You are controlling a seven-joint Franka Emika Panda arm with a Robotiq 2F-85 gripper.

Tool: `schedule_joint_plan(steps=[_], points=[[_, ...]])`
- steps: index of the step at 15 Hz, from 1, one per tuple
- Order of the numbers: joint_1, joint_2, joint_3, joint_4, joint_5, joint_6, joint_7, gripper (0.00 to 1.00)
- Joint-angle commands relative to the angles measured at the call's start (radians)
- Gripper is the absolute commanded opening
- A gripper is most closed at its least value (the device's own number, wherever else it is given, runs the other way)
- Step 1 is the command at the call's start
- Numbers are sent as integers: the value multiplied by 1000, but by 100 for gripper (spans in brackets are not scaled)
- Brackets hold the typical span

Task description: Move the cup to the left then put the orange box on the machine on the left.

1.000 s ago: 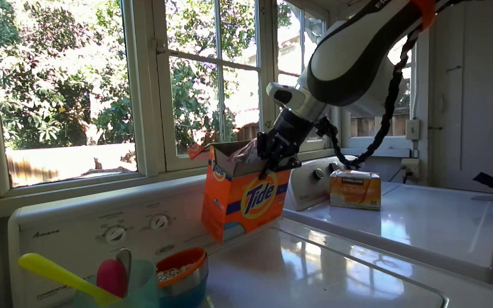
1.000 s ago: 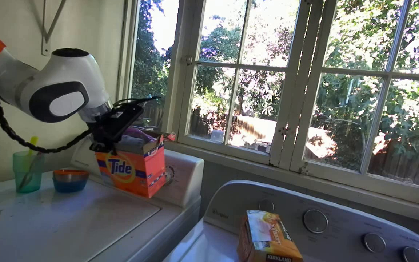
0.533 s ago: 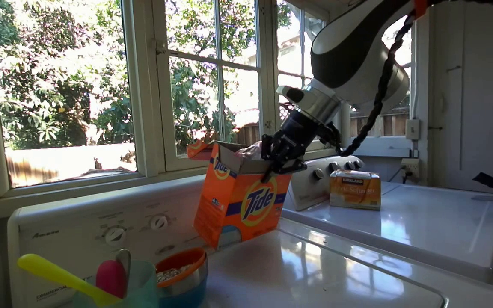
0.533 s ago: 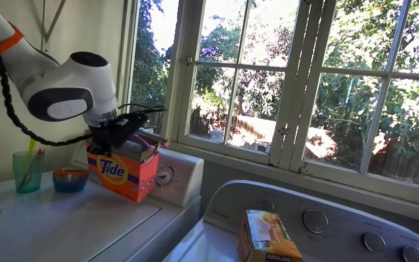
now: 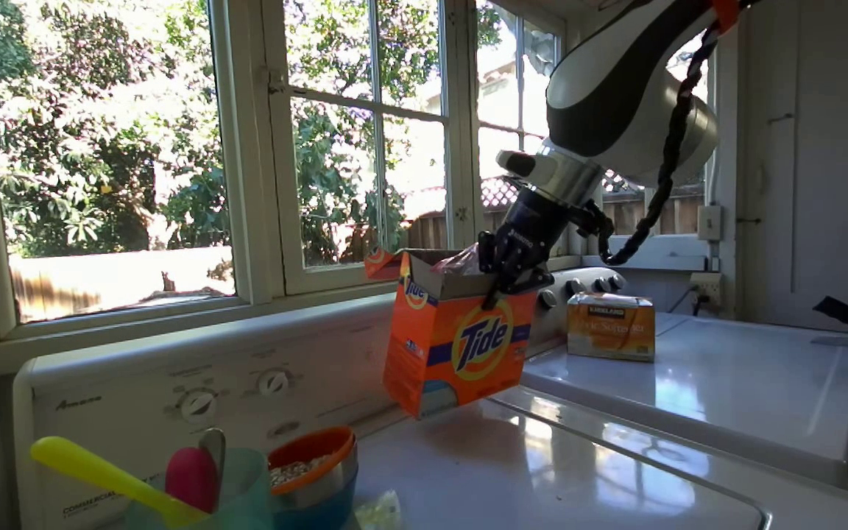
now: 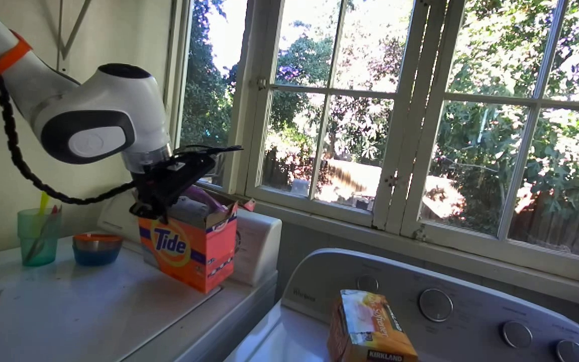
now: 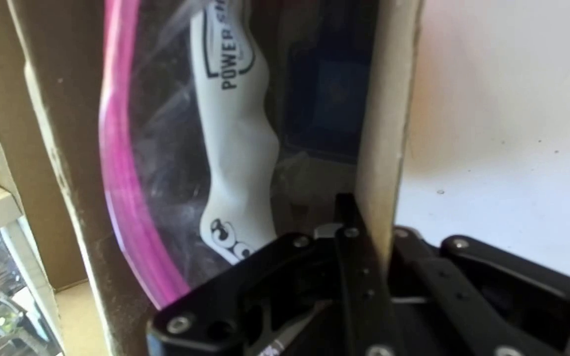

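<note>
White-framed windows (image 5: pixel 255 147) are spanning the far side in both exterior views, green foliage (image 5: pixel 115 110) showing behind the glass. Two machines are standing below them: the left machine (image 5: pixel 439 464), its white top acting as main surface (image 5: pixel 578 471), and the right machine (image 5: pixel 748 390), likewise white on top. A control panel (image 5: pixel 232 353) is running along the left machine's far edge. White-and-black arm (image 6: pixel 88 115) is arching over that same machine.

Orange box (image 5: pixel 468 361), lettered "Tide", is tilting over the left machine's surface, in front of the control panel, its top gaping; whether its base is touching down, cannot tell. Softener box (image 6: pixel 370 327), marked "Kirkland", is resting on the right machine.

Claw (image 7: pixel 374 222) is pinching the orange box by its near wall (image 7: pixel 384 123), fingers (image 7: pixel 359 267) lying one inside and one outside the cardboard.

Cup (image 6: pixel 45 251), see-through green, is standing upright on the surface, left of the orange box. Bowl (image 6: pixel 97 251), banded orange, metal and blue, is sitting just right of the cup and holding something grainy.

Smaller items: a pink band (image 7: pixel 119 163) on clear plastic is curving inside the orange box, beside a white piece (image 7: pixel 240 148) reading "POWER". A yellow utensil (image 5: pixel 96 471) is slanting out of the cup, a pink rounded piece (image 5: pixel 192 475) next to it. Round dials (image 5: pixel 199 404) are dotting the control panel.
</note>
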Motion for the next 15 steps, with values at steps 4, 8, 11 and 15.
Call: schedule_joint_plan(steps=[4,8,11,15], points=[[238,-21,-223,44,-220,-138,231,1],[271,4,-240,93,-224,-235,256,30],[276,-2,-251,116,-220,-235,272,52],[271,-48,-262,104,-219,-202,267,81]])
